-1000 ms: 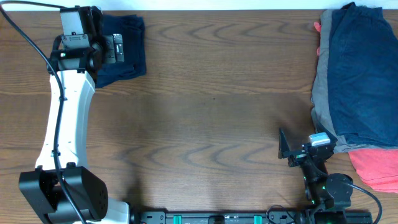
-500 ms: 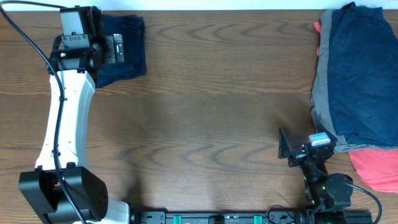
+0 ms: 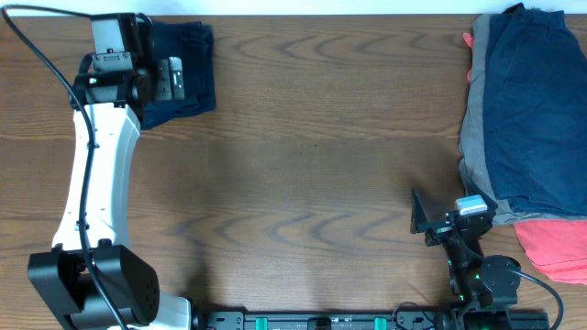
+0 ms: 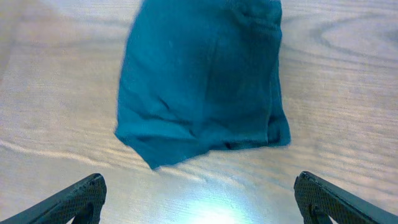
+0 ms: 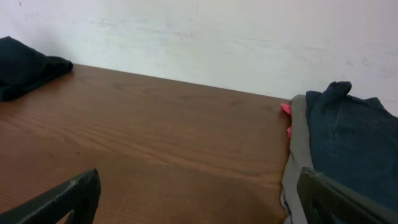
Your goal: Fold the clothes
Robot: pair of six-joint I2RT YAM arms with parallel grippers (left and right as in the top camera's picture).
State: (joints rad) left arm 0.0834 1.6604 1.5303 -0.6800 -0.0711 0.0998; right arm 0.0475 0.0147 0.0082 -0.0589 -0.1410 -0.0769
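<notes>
A folded pair of dark navy shorts lies at the table's far left corner, and fills the upper middle of the left wrist view. My left gripper hovers over its near edge, open, its jaws wide apart above bare wood. The unfolded clothes form a pile at the right edge: navy on top, grey beneath, coral-red at the front. My right gripper is held up above the table at the front right, open and empty, with the pile just to its right.
The wooden table stretches between the folded shorts and the pile. A pale wall rises behind the far edge. The left arm's white link runs down the left side to its base at the front left.
The left wrist has shifted very slightly over the folded shorts. The right arm and the clothes have not moved.
</notes>
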